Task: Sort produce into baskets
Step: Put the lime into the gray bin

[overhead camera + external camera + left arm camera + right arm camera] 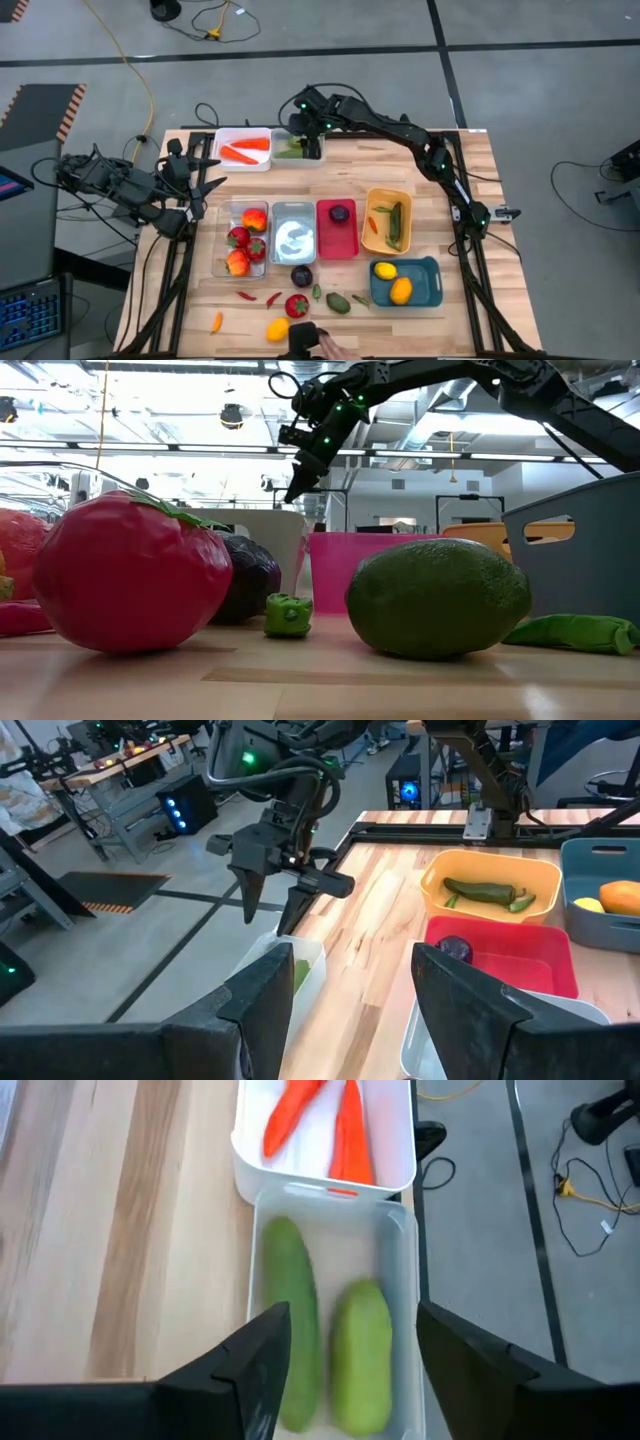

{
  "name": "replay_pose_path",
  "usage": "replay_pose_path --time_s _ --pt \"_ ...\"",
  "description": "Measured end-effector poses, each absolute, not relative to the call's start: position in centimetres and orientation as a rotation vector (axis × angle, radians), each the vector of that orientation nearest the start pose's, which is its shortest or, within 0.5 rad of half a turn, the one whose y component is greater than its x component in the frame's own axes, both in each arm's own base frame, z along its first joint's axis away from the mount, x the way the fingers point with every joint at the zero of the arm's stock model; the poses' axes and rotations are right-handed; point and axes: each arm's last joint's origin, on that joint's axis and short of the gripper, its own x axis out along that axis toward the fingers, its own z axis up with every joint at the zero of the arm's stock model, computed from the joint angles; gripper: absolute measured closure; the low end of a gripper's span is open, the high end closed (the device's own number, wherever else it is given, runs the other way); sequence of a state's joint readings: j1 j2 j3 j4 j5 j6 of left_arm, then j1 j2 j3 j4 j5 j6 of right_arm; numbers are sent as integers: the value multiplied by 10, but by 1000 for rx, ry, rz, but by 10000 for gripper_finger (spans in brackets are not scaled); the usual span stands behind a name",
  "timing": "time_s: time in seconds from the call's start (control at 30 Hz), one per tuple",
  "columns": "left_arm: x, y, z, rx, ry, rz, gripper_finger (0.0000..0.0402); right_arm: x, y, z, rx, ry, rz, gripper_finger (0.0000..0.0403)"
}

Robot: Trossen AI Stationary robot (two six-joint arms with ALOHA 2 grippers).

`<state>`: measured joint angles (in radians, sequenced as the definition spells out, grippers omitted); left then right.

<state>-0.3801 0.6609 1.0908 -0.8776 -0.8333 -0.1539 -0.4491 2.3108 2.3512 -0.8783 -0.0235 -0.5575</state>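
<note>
My right gripper (297, 128) hangs open above the clear basket (300, 148) at the table's far edge, with nothing between its fingers. Two green cucumbers (325, 1335) lie side by side in that basket. Next to it, the white basket (325, 1140) holds orange carrots (246, 150). My left gripper (205, 175) waits open above the table's left side, holding nothing. Loose produce lies near the front edge: a red tomato (297, 305), a dark plum (301, 276), a green fruit (338, 302), an orange one (277, 329) and small chilies (246, 296).
A row of baskets stands mid-table: clear with red and orange fruit (245, 240), silver (293, 235), red with a plum (338, 228), yellow with green pods (388, 220), teal with a lemon and an orange fruit (405, 282). A person's hand (330, 347) shows at the near edge.
</note>
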Motion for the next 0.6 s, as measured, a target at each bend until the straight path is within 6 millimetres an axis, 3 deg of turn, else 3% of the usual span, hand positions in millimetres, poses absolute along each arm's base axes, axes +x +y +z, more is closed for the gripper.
replay_pose_path --time_s 0.2,0.43,0.6 --pt "90 -13 384 108 335 472 210 452 -202 310 -368 942 -215 159" --pt "92 -15 384 99 351 408 210 447 -153 341 -389 929 -177 159" --pt "109 -22 384 120 356 401 210 443 -112 357 -371 922 -123 159"
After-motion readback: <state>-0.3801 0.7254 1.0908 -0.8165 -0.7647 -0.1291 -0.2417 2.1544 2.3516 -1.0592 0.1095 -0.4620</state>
